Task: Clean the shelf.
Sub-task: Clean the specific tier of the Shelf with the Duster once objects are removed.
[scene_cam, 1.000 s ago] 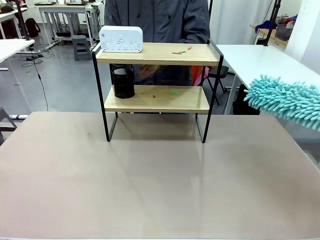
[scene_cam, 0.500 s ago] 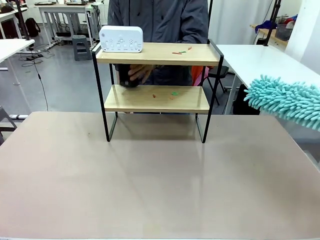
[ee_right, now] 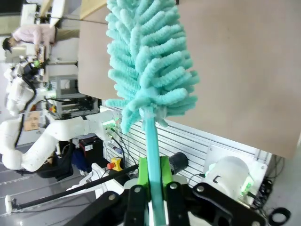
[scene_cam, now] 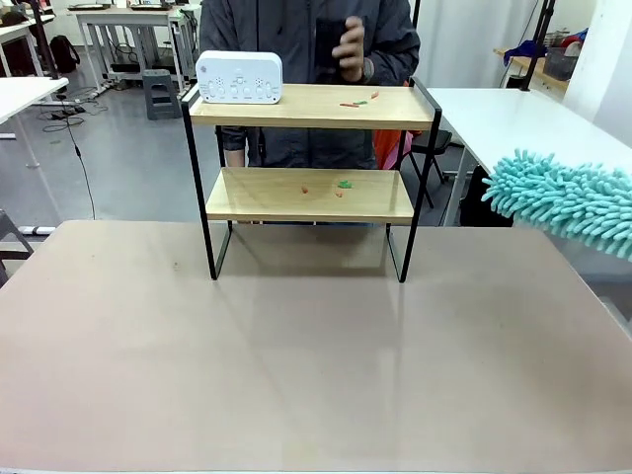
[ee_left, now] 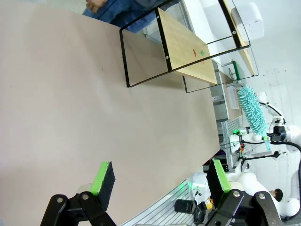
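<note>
A teal duster (scene_cam: 568, 202) is clamped by its handle in the right gripper (ee_right: 153, 174), poised right of the littered shelf (scene_cam: 306, 196) for sweeping; the left gripper (ee_left: 162, 176) is held empty, jaws apart.

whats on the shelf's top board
On the top board a white box stands at the left end; small red and green scraps lie toward the right. The surface behind the box is hidden.

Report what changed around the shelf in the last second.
The person's hand took the black cylindrical container off the lower board of the two-tier wooden shelf and lifted it above the top board. Unchanged: the white plastic box on top, the orange and green scraps, the fluffy teal duster in the shut right claw, the open left claw.
</note>
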Controlling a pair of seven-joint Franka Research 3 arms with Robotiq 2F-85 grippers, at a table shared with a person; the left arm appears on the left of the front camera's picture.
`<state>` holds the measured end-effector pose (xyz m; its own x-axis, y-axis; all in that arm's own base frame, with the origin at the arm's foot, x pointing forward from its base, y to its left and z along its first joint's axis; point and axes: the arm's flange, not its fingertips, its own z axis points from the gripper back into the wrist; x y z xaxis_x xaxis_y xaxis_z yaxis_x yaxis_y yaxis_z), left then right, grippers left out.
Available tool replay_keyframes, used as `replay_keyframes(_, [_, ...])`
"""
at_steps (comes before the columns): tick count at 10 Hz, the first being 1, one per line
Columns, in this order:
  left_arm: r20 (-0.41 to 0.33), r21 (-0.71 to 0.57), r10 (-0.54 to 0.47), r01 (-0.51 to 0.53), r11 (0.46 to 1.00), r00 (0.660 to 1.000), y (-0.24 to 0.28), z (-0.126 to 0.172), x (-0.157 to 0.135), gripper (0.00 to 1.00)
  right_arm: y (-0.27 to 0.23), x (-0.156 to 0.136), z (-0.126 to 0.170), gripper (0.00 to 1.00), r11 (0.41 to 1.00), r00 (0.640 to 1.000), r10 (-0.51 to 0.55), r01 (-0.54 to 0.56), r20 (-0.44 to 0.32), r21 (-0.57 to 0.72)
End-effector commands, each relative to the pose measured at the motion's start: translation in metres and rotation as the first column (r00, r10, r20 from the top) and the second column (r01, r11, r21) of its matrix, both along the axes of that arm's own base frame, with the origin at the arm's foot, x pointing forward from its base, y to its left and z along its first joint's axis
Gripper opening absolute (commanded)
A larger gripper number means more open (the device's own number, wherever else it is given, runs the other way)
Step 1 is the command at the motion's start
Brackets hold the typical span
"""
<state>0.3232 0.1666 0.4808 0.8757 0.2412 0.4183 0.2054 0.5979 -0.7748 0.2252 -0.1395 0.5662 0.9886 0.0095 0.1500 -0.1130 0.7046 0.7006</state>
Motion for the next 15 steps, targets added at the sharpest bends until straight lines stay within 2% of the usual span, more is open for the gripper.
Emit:
replay_keyframes(1, [0.018,0.006,-0.011,0.011,1.0,1.0,-0.001,0.0,-0.001,1.0,0.036,-0.007,0.012,0.12,0.986,0.994,0.112,-0.109,0.015,-0.128])
replay_keyframes(2, [0.018,0.006,-0.011,0.011,1.0,1.0,-0.001,0.0,-0.001,1.0,0.066,-0.01,0.014,0.12,0.957,0.977,0.215,-0.207,0.017,-0.202])
replay_keyframes(4, [0.018,0.006,-0.011,0.011,1.0,1.0,-0.001,0.0,-0.001,1.0,0.138,-0.002,0.004,0.12,0.908,0.946,0.318,-0.285,0.062,-0.306])
replay_keyframes(5, [0.018,0.006,-0.011,0.011,1.0,1.0,-0.001,0.0,-0.001,1.0,0.17,0.009,-0.004,0.12,0.906,0.948,0.293,-0.234,0.123,-0.354])
replay_keyframes(7, [0.018,0.006,-0.011,0.011,1.0,1.0,-0.001,0.0,-0.001,1.0,0.218,0.025,-0.018,0.12,0.914,0.939,0.264,-0.17,0.222,-0.368])
replay_keyframes(8, [0.018,0.006,-0.011,0.011,1.0,1.0,-0.001,0.0,-0.001,1.0,0.224,0.032,-0.021,0.12,0.91,0.947,0.238,-0.139,0.216,-0.391])
replay_keyframes(9, [0.018,0.006,-0.011,0.011,1.0,1.0,-0.001,0.0,-0.001,1.0,0.206,0.012,-0.007,0.12,0.89,0.934,0.323,-0.243,0.156,-0.386])
replay_keyframes(10, [0.018,0.006,-0.011,0.011,1.0,1.0,-0.001,0.0,-0.001,1.0,0.206,0.012,-0.007,0.12,0.89,0.934,0.323,-0.243,0.156,-0.386])
replay_keyframes(12, [0.018,0.006,-0.011,0.011,1.0,1.0,-0.001,0.0,-0.001,1.0,0.23,0.027,-0.016,0.12,0.903,0.937,0.255,-0.142,0.238,-0.406])
replay_keyframes(13, [0.018,0.006,-0.011,0.011,1.0,1.0,-0.001,0.0,-0.001,1.0,0.242,0.045,-0.015,0.12,0.905,0.939,0.205,-0.075,0.276,-0.418])
replay_keyframes(14, [0.018,0.006,-0.011,0.011,1.0,1.0,-0.001,0.0,-0.001,1.0,0.254,0.062,-0.015,0.12,0.915,0.934,0.195,-0.064,0.298,-0.399])
replay_keyframes(15, [0.018,0.006,-0.011,0.011,1.0,1.0,-0.001,0.0,-0.001,1.0,0.264,0.078,-0.014,0.12,0.907,0.933,0.14,0.014,0.332,-0.422])
